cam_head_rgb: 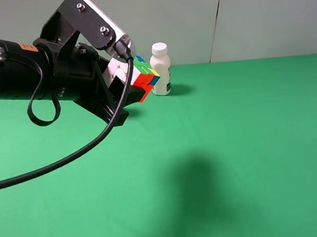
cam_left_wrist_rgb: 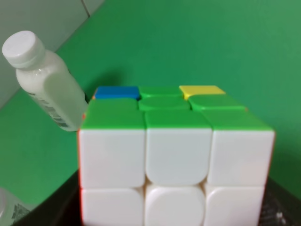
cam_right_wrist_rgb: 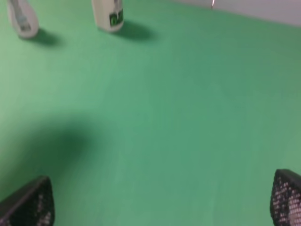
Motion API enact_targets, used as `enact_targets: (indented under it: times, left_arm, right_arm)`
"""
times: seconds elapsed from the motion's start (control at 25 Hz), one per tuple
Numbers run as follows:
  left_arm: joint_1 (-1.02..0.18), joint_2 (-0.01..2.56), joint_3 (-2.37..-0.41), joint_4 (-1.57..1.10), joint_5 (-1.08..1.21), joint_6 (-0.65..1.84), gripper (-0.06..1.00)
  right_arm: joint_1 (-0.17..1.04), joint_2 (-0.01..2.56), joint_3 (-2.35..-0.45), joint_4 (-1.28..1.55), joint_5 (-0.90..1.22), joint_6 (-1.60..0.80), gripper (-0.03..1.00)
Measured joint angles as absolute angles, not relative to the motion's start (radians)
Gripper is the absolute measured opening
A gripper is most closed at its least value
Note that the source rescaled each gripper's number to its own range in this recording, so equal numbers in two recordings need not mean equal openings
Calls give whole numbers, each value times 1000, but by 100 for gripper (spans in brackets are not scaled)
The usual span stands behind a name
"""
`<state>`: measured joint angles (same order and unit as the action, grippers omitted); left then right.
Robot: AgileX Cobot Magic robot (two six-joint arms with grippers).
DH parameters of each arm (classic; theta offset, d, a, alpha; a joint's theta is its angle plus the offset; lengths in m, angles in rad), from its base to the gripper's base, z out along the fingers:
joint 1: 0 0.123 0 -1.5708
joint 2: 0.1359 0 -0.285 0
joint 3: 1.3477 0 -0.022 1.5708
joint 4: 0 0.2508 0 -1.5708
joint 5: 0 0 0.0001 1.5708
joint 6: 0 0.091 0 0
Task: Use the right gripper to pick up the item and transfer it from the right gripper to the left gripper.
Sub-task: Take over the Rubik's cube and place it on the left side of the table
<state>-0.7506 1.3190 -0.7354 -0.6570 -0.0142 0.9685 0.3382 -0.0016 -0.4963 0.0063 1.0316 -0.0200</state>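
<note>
Nearest the lens: left gripper [cam_head_rgb: 132, 83], black, with bolted white plate and looping cable, clamped on the item [cam_head_rgb: 145, 76]. Held clear of the desk [cam_head_rgb: 233, 145], toward its far-left corner. Glossy hard-plastic cube, rounded tiles; white face, green top with one blue and one yellow tile. Just beyond, near the far edge: round, smooth white bottle [cam_head_rgb: 161, 69], white cap. Right gripper [cam_right_wrist_rgb: 157, 205]: speckled pads spread wide, empty, over matte green cloth. Judged: pickup and handover done, nothing evidently left.

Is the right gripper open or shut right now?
Open: the black right gripper has its speckled finger pads far apart, only green tabletop between them.
</note>
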Motion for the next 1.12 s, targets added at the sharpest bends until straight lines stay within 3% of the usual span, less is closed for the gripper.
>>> enact_targets:
  times: [0.56,0.92,1.12]
  left_arm:
    - [-751,1319,-735,-657,6,968,0]
    - [-751,1319,-735,-657,7,968,0]
    - [-751,1319,-735,-657,7,968,0]
  right_arm:
    - [334,-6,-496,0,1032,-17,100]
    - [106,-6,-496,10,1032,-16,100]
    - [62,-6,-496,10,1032,-16,100]
